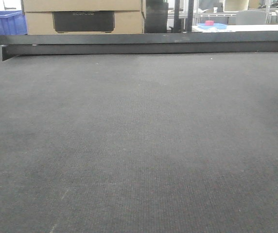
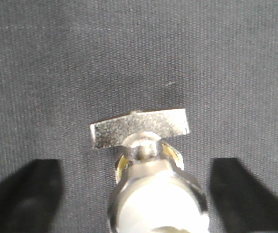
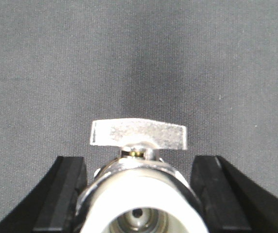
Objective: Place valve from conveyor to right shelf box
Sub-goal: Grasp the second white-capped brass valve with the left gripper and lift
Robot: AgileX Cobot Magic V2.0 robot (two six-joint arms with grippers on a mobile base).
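The conveyor (image 1: 139, 145) is a wide dark grey woven belt with a black rail (image 1: 148, 43) at its far edge. No valve or gripper shows in the front view. In the left wrist view a silver valve (image 2: 153, 184) with a flat handle lies on the belt between my left gripper's (image 2: 138, 194) black fingers (image 2: 27, 194), which stand wide apart and clear of it. In the right wrist view my right gripper (image 3: 138, 194) has its fingers (image 3: 66, 194) pressed against both sides of another silver valve (image 3: 139, 194). This valve's open end faces the camera and its handle points away, above the belt.
Behind the rail stand cardboard boxes (image 1: 83, 17) and a blue bin (image 1: 5, 22) at the far left. A white table with a red and blue object (image 1: 212, 25) is at the far right. No shelf box is in view.
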